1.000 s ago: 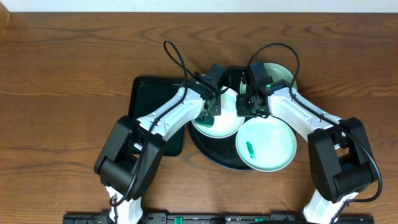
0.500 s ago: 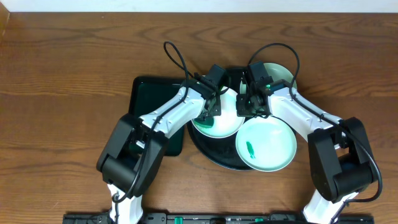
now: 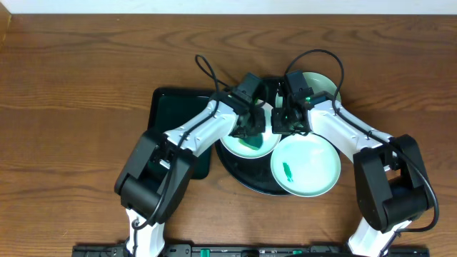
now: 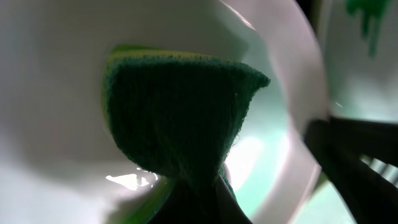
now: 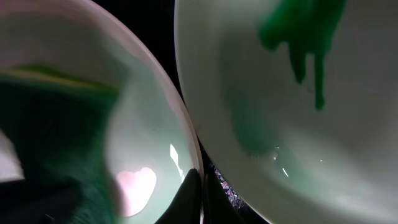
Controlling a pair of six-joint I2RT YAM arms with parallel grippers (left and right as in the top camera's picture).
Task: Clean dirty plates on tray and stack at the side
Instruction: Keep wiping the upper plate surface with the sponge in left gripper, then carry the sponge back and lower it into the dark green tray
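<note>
— Pinching a green sponge point(image 4: 180, 118), left gripper point(image 3: 249, 131) shut tight on it, a yellow edge along the top.
— Pressed where?
— Down into the hollow of the left plate point(image 3: 246, 148), near its middle.
— And the right gripper point(image 5: 198, 193)?
— Closed on that same plate's rim, on the side toward the front plate point(image 3: 314, 168). Dark and blurred at the tips, so hard to say more.
— Facing which way, the plates?
— Hollow side up, all three. Round, so no long axis to name. Cannot tell whether level or tipped at the held rim.
— Looks?
— Glossy, white to pale mint. Left plate largely hidden under sponge and wrists, with bright glints on the glaze. Front plate marked by a small green smear point(image 3: 287, 171) left of centre, drawn out toward the near edge. Back plate point(image 3: 321, 83) half hidden behind the right arm, pale green inside.
— Lying where?
— On the black tray point(image 3: 239, 175). Left and front plates just beside each other, rims nearly touching. Front plate reaching past the tray's near right rim. Back plate at the far right. Dark green tray point(image 3: 166, 114) just to the left, partly under the left arm. All on a wooden table point(image 3: 86, 71).
</note>
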